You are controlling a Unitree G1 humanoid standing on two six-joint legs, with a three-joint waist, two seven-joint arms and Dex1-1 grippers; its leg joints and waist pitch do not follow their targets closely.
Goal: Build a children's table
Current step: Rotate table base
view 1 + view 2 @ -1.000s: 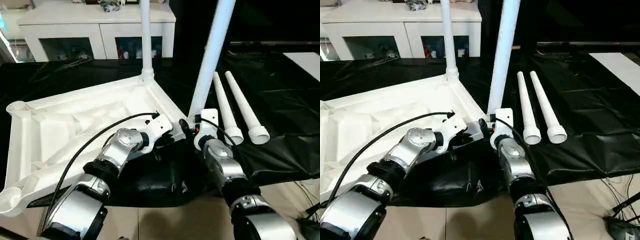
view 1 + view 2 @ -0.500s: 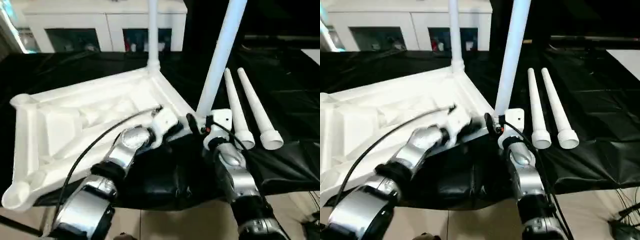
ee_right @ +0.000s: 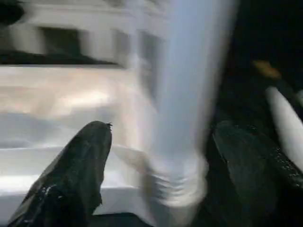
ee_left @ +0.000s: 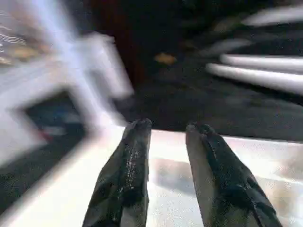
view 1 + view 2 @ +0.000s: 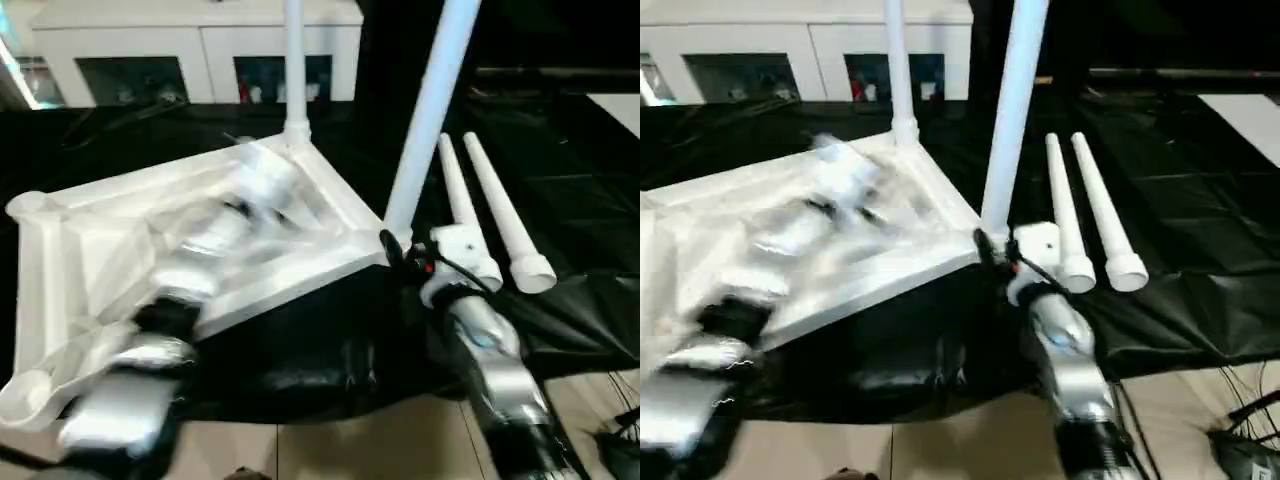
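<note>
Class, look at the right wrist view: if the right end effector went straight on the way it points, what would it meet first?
Most likely the upright table leg seated in the tabletop's corner socket: it stands between the open fingers of the right end effector, though depth is unclear.

White cabinet (image 5: 200,50) behind black-draped work table (image 5: 560,150); tiled floor (image 5: 330,450) below.

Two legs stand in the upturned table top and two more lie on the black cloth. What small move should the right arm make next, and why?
Probably draw the right tool back off the standing leg and swing toward the two loose legs beside it. Its fingers stand wide either side of that leg without gripping, the leg already stands upright at the table top's near corner, and the other two corner sockets hold no leg.
</note>
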